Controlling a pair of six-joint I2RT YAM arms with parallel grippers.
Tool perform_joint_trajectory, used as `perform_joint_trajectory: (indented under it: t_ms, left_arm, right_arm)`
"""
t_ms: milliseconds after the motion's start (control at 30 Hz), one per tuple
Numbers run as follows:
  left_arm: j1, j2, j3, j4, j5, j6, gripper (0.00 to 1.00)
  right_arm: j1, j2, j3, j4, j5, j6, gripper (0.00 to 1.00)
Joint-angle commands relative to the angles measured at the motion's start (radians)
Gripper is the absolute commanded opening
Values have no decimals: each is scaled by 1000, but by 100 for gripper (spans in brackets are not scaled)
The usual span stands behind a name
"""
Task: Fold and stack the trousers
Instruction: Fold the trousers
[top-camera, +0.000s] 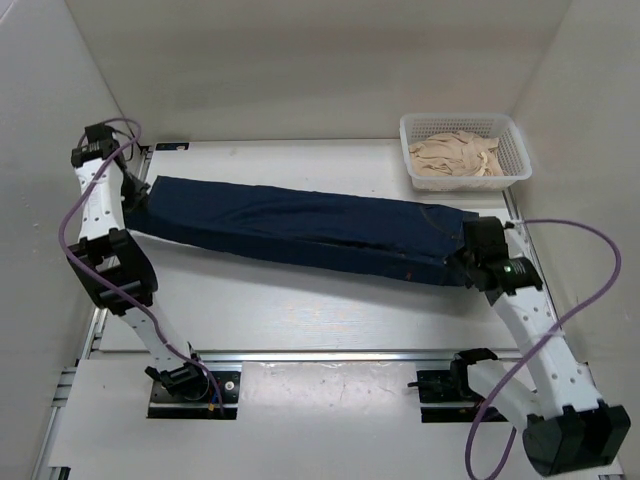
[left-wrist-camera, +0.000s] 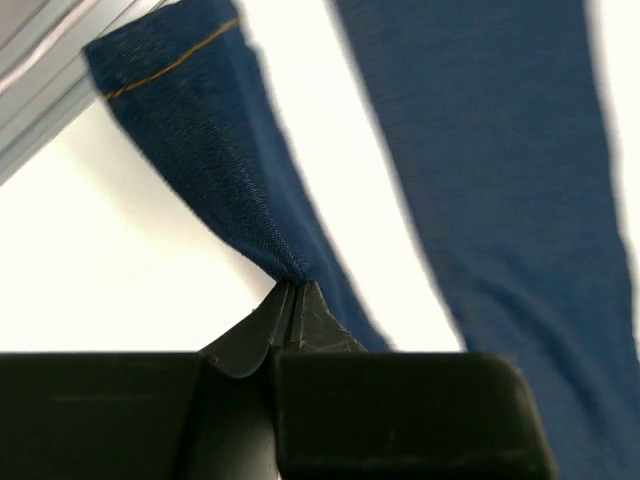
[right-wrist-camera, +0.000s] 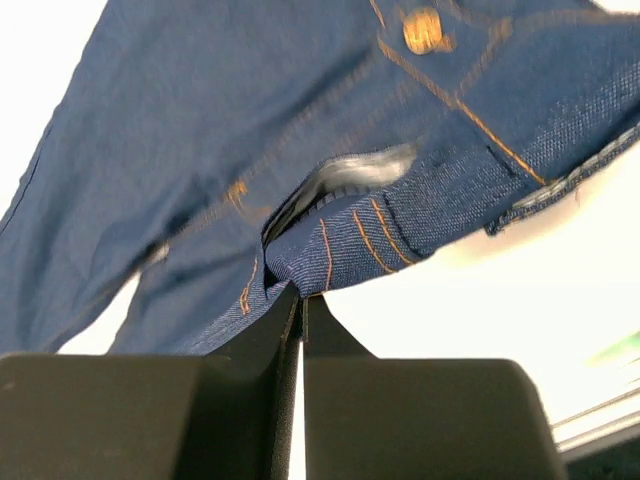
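Where trousers (top-camera: 300, 228) end at hem, left gripper (left-wrist-camera: 291, 292) pinches cloth, jaws closed. Waistband end: right gripper (right-wrist-camera: 301, 296) clamped likewise.

No text readable; the trousers' (right-wrist-camera: 200, 120) button (right-wrist-camera: 424, 30) looks too blurred.

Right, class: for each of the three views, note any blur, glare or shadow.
Top external: sharp, evenly lit, soft shadow beside the jeans. Left wrist: table washed out white, denim edges smeared. Right wrist: table glaring white, button soft, stitching near the right gripper crisper.
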Motion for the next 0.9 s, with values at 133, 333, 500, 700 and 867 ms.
perform_joint_trajectory:
  t_ms: [133,333,500,700,867]
  left_arm:
    - [-61,185,352,-24,-79,3,10]
    - [-92,386,595,-61,-79,23,10]
    - [-101,485,720,-52,-58,32,10]
    - [-101,567,800,8,16,32,10]
    - [-124,609,874,55,63,23,10]
  right_arm:
    - [-4,284,235,67,231,-144,0]
    - [-13,514,420,109,303,-197,0]
    - [-33,680,545,141,317,-231,0]
    - [-42,817,633,150,317,-230,0]
    - [-93,872,664,160,317,-201,0]
